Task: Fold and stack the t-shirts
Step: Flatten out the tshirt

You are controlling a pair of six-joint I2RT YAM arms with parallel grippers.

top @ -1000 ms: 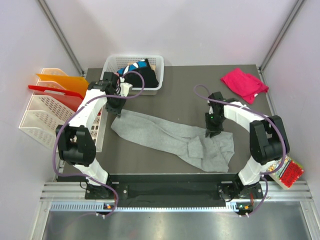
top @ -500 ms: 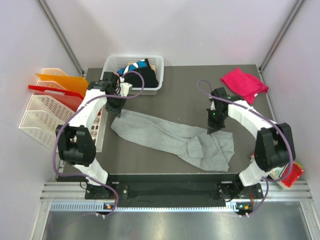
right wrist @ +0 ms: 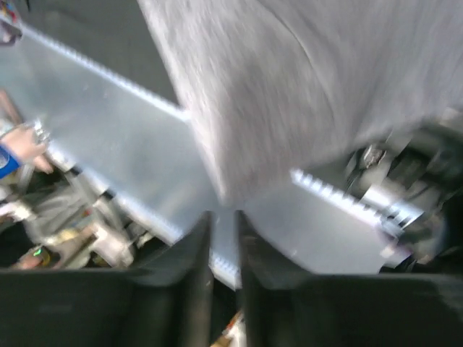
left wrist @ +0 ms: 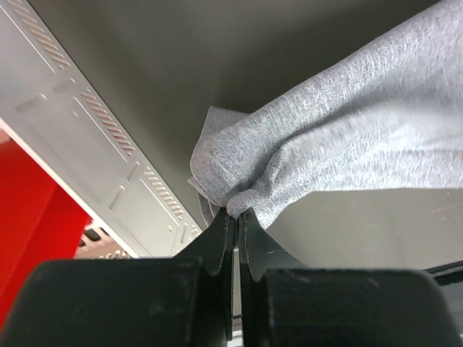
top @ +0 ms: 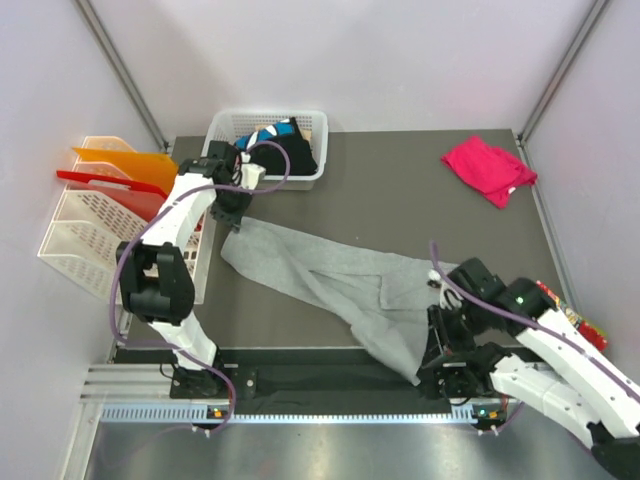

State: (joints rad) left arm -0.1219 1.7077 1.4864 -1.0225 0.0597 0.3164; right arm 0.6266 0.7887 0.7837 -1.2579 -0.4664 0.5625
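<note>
My left gripper [left wrist: 235, 213] was clamped tight on the far-left corner of the grey t-shirt [top: 330, 270]. My right gripper [right wrist: 223, 217] looked slightly open by the opposite end at the near edge of the table [top: 400, 190], pretty blurry though. So the shirt ran between them as one long rumpled diagonal band, nowhere near flat.

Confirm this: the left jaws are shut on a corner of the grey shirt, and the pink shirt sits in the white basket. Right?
Not quite. The pink shirt is not in the white basket; it lies on the table at its far right corner, per the top external view. The left jaws do grip a corner of the grey shirt.
</note>
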